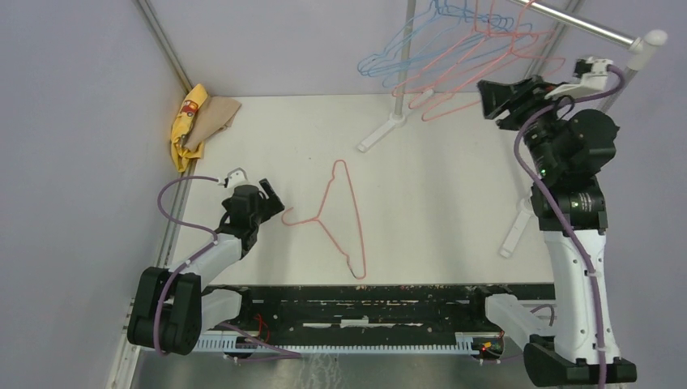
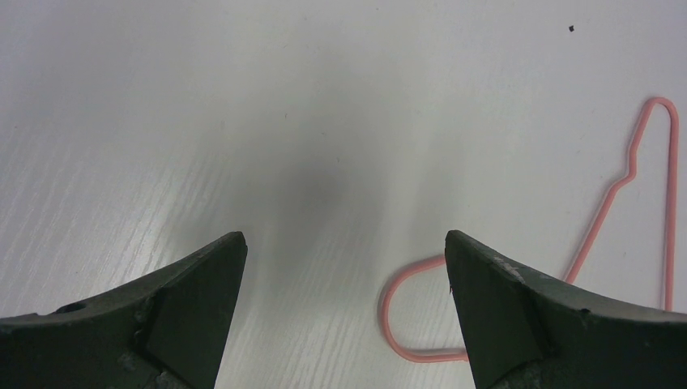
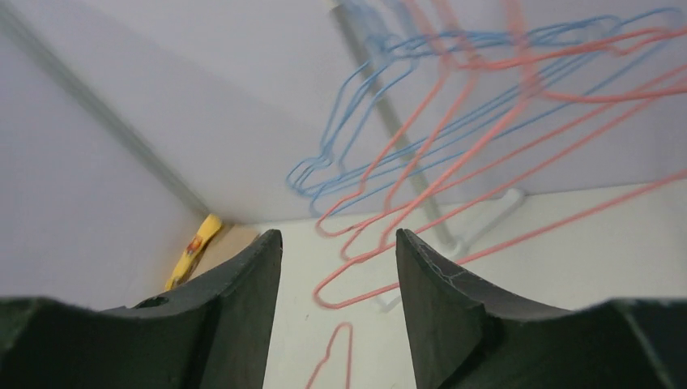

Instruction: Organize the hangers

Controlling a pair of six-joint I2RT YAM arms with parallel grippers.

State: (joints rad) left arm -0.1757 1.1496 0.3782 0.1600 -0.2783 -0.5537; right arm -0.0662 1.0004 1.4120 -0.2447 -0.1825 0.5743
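One pink-red hanger (image 1: 357,223) lies flat on the white table, its hook pointing left. My left gripper (image 1: 274,198) is open and empty just left of that hook. In the left wrist view the hook (image 2: 389,312) lies between the fingers, close to the right one, with the gripper (image 2: 346,251) low over the table. Several light blue hangers (image 1: 405,49) and pink-red hangers (image 1: 478,73) hang on the rack rail at the back right. My right gripper (image 1: 490,101) is raised beside them, open and empty. Its wrist view (image 3: 339,243) shows the blue (image 3: 348,97) and pink hangers (image 3: 454,170).
The rack's silver rail (image 1: 583,24) crosses the back right corner. Its white upright (image 1: 403,65) and foot (image 1: 381,134) stand on the table, with another foot (image 1: 514,235) at the right. A yellow and brown cloth bundle (image 1: 194,121) lies in the back left corner.
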